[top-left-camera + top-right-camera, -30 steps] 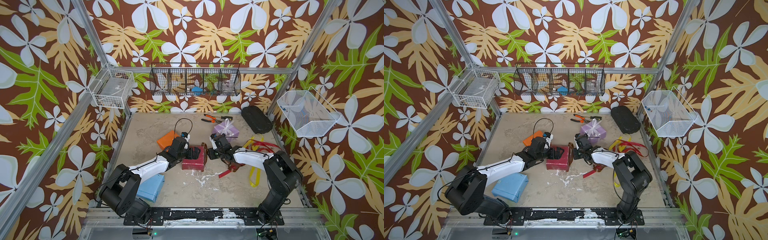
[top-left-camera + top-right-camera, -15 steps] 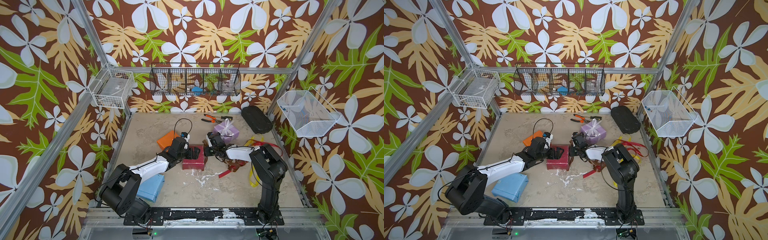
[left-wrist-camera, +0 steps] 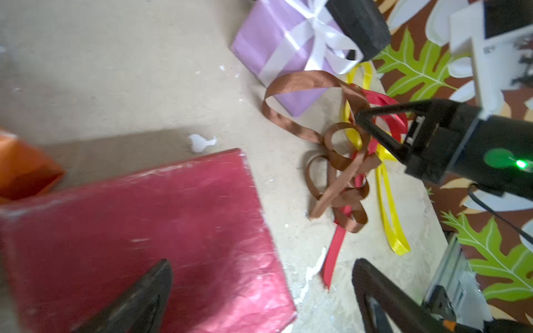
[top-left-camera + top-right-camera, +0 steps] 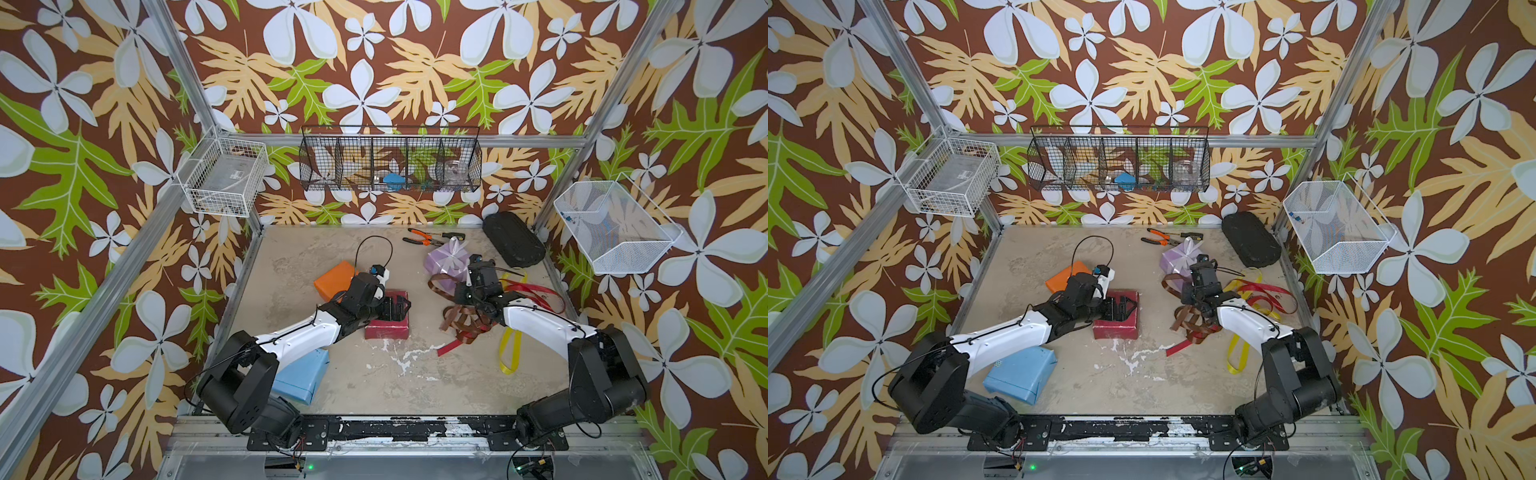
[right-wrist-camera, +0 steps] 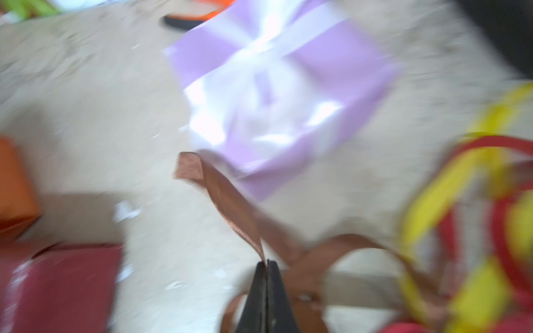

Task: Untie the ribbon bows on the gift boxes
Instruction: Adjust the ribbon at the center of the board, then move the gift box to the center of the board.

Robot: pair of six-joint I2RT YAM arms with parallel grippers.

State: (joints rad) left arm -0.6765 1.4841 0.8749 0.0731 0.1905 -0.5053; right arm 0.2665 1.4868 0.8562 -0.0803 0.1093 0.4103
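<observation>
**While your right gripper (image 5: 266, 263) pinches the narrow brown satin ribbon (image 5: 227, 199), your left gripper (image 4: 401, 305) gapes over the small dark red gift box (image 4: 386, 331)**

In both top views you see the dark red gift box of glossy paper at the middle of the mottled beige tabletop (image 4: 374, 386). The left gripper's jaws are spread wide just above its top. Right of centre, the right gripper holds one strand of the brown satin ribbon. Its loops lie in a loose heap beside a shiny red satin ribbon (image 4: 451, 347) and a shiny yellow satin ribbon (image 4: 506, 368). Just above that heap in the frame stands the small lilac gift box (image 4: 440, 262), its white satin bow (image 4: 455, 249) tied. A small orange gift box (image 4: 332, 279) sits up and left of the dark red one. A flat light blue gift box (image 4: 301, 376) lies at lower left, partly under the left arm. Orange-handled pliers (image 4: 424, 237) and a black oblong case (image 4: 513, 245) lie along the far edge.

From your left wrist, the two dark fingers stand far apart over the dark red paper. Beyond them the right gripper's tips meet on the brown strand, near the lilac box.

From your right wrist, the picture is blurred. You can make out the jaws pressed together, with the brown strip rising from between them towards the lilac box.
</observation>
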